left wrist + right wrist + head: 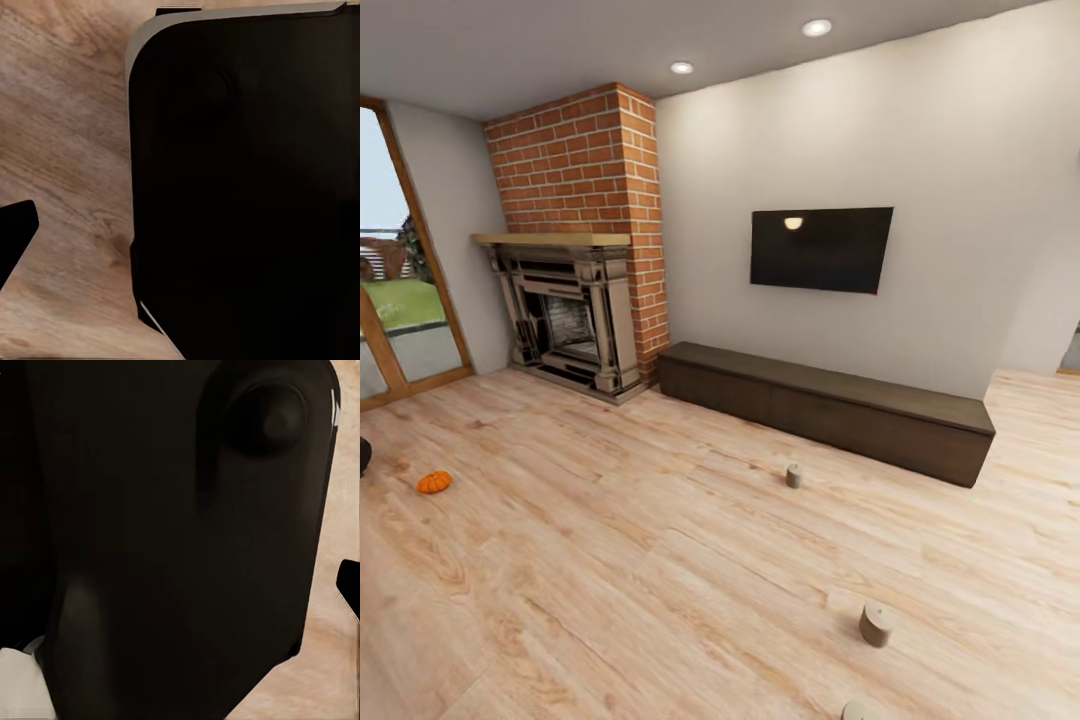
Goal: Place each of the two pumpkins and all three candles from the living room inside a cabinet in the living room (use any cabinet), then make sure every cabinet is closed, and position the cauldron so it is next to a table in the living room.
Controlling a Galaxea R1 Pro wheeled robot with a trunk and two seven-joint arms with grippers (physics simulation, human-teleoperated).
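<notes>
One orange pumpkin (pixel 433 482) lies on the wood floor at the left. Three grey-beige candles stand on the floor: one (pixel 794 475) just in front of the cabinet, one (pixel 876 624) nearer me at the right, and one (pixel 857 712) cut by the lower edge. The long dark-brown cabinet (pixel 830 405) runs along the white wall under the TV, all fronts shut. A black curved sliver at the left edge is the cauldron (pixel 363 455). In each wrist view a single dark fingertip (pixel 15 232) (pixel 349 585) shows beside my black body, over bare floor. The table is out of view.
A brick fireplace (pixel 575 300) stands in the back left corner, left of the cabinet. A black TV (pixel 820 249) hangs on the wall. A glass door (pixel 400 300) fills the far left. Wide wood floor (pixel 640 540) lies between me and the cabinet.
</notes>
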